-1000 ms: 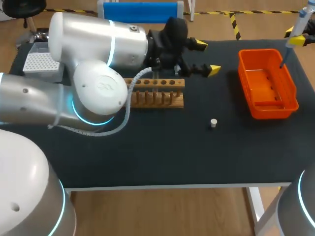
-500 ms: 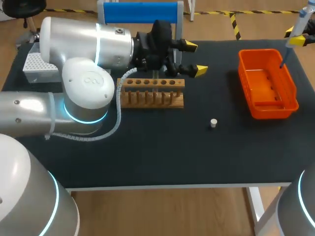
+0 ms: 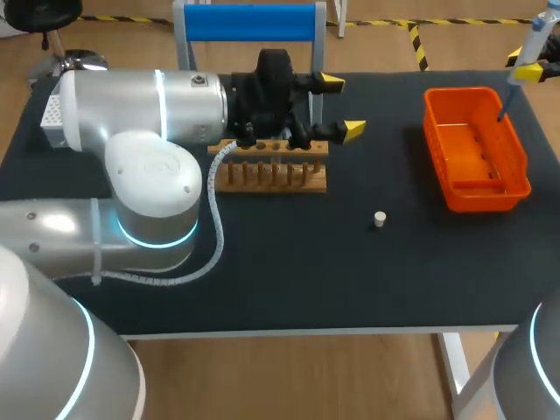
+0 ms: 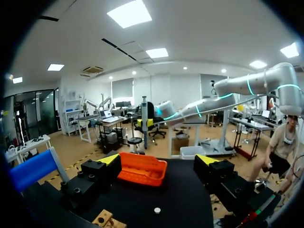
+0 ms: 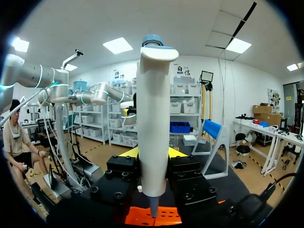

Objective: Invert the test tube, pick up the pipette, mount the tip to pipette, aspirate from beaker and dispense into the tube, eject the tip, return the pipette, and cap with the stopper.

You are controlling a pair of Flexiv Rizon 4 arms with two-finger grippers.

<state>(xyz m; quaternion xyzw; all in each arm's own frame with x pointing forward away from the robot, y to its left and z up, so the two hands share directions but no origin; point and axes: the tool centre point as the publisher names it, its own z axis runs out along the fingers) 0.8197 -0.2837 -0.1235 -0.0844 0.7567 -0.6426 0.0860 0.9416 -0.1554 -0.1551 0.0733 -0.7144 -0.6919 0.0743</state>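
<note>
The white pipette (image 5: 152, 118) with its blue cap stands upright between my right gripper's (image 5: 152, 154) fingers, which are shut on it above the orange bin (image 5: 142, 217). In the head view the pipette (image 3: 528, 54) hangs at the far right edge, its tip over the bin (image 3: 516, 162). My left gripper (image 3: 341, 107) is open and empty, just behind the right end of the wooden tube rack (image 3: 271, 171). From the left wrist, the open gripper (image 4: 158, 161) faces the bin (image 4: 142, 169) and the white stopper (image 4: 156, 209). The stopper (image 3: 380, 219) lies on the mat. No test tube shows clearly.
A white tip box (image 3: 51, 118) sits at the far left, partly behind my left arm. A blue-topped stand (image 3: 249, 22) rises at the table's back edge. The black mat (image 3: 289, 271) stretches from the rack to the front edge.
My left arm has swung back to the left, and its open gripper has shifted a little left, closer to the rack. The right gripper and pipette have stayed put.
</note>
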